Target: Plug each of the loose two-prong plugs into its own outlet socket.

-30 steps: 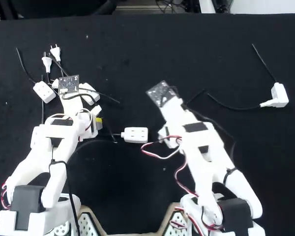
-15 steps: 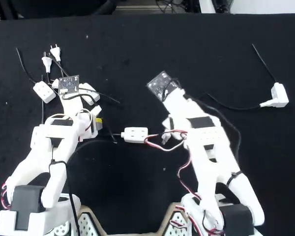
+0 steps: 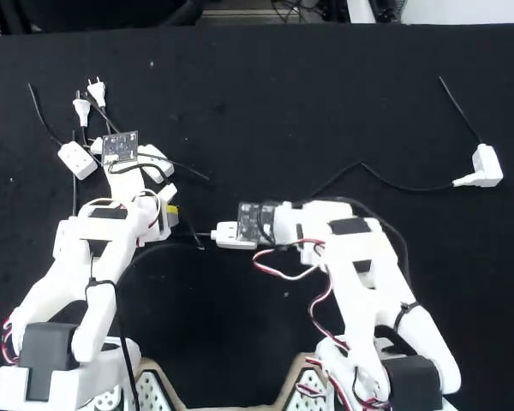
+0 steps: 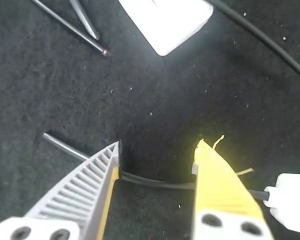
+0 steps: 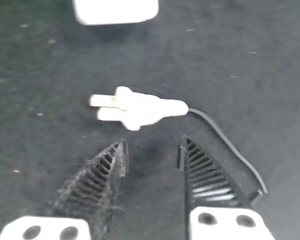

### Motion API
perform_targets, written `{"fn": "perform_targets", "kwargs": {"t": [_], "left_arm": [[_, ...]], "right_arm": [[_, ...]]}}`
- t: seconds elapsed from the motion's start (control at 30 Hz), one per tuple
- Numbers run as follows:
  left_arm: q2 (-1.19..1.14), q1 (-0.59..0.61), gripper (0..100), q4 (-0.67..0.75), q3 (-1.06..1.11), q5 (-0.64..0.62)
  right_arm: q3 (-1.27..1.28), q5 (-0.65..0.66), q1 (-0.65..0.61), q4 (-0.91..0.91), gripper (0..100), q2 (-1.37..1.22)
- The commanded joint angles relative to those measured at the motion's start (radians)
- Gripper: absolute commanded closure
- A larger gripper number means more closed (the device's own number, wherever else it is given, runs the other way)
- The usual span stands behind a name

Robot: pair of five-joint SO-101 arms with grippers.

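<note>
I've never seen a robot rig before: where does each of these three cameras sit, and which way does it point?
High view: fixed above, looking down on the black table; the left arm and right arm show.
Left wrist view: on the left arm's wrist, facing the table past the open left gripper, which straddles a black cable.
Right wrist view: on the right arm's wrist, facing a two-prong plug past the open right gripper.
Shared: high and right wrist views seemingly both show the middle outlet socket.
</note>
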State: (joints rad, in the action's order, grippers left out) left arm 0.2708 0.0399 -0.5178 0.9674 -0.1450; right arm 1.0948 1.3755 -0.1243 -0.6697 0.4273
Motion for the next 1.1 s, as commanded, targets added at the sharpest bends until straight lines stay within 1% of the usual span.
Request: {"fn": "perform_targets", "kwargs": {"t": [0.0, 0.07, 0.17, 0.4, 0.73, 0.9, 0.97, 1.0, 1.07], "left_arm": [[0.008, -0.005, 76, 0.011, -0.004, -0.005], [0.008, -0.004, 76, 0.011, -0.004, -0.005], [0.008, -0.002, 76, 0.009, -0.004, -0.005], [0.009, 0.061, 76, 0.009, -0.002, -0.011], [0.009, 0.059, 76, 0.009, -0.004, -0.011], [0.009, 0.059, 76, 0.009, -0.004, -0.011], [0.009, 0.059, 76, 0.009, -0.002, -0.011], [0.009, 0.059, 76, 0.009, -0.002, -0.011], [0.009, 0.059, 76, 0.009, -0.002, -0.011]], "right_arm": [[0.001, 0.014, -0.057, -0.002, 83.9, 0.041], [0.001, 0.014, -0.087, 0.011, 83.9, 0.041], [0.007, 0.009, -0.126, 0.075, 84.1, 0.041], [-0.001, -0.005, -0.132, 0.18, 84.2, 0.041], [-0.001, -0.281, -0.129, 0.367, 84.3, 0.041], [-0.004, -0.358, -0.075, 0.427, 84.3, 0.042], [-0.002, -0.338, -0.044, 0.397, 84.1, 0.045], [-0.002, -0.305, -0.037, 0.367, 84.0, 0.042], [0.007, -0.172, -0.037, 0.288, 84.0, 0.041]]}}
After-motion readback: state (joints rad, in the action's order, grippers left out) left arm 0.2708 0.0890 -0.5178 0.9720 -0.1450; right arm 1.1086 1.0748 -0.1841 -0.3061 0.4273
